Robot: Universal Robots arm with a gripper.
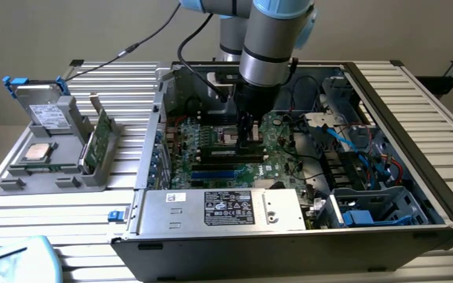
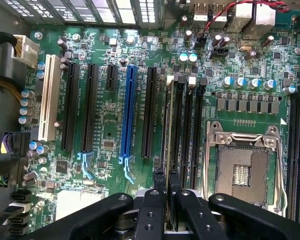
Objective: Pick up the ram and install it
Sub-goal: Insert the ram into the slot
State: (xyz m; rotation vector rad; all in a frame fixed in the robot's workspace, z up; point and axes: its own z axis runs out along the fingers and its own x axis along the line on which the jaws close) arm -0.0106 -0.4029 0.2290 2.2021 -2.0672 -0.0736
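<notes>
**Item 1: arm + gripper.** Grey-and-blue jointed robot arm (image 1: 270,41) reaches down into open black desktop PC case (image 1: 289,247). Black two-finger gripper (image 1: 250,137) (image 2: 166,176) sits low over green motherboard (image 1: 210,141) (image 2: 105,115), approx. mid-case. Jaws closed tight on item 2, one fingertip each side.

**Item 2: ram stick.** Long thin green circuit-board ram stick (image 2: 168,125), seen edge-on in wrist view. Clamped between the fingertips (image 2: 159,187). Runs lengthwise along the outermost black memory slot, the one farthest from the socket (item 3). Seated or just above slot: cannot tell.

**Item 3: board features.** Square open silver-framed processor socket (image 2: 242,170), beside the memory slots. Long blue expansion slot (image 2: 129,110) and long white expansion slot (image 2: 49,97), on the other side of ram stick.

**Item 4: case contents.** Silver boxy power supply w/ black label (image 1: 219,209) along the near wall.

**Item 5: outside case.** Slatted aluminium table (image 1: 53,218), carries grey plastic parts holder (image 1: 53,171) at exterior view's left. In holder: grey boxy drive w/ blue tabs (image 1: 45,109), square silver-topped processor chip (image 1: 38,152), green board standing on edge (image 1: 101,138).
</notes>
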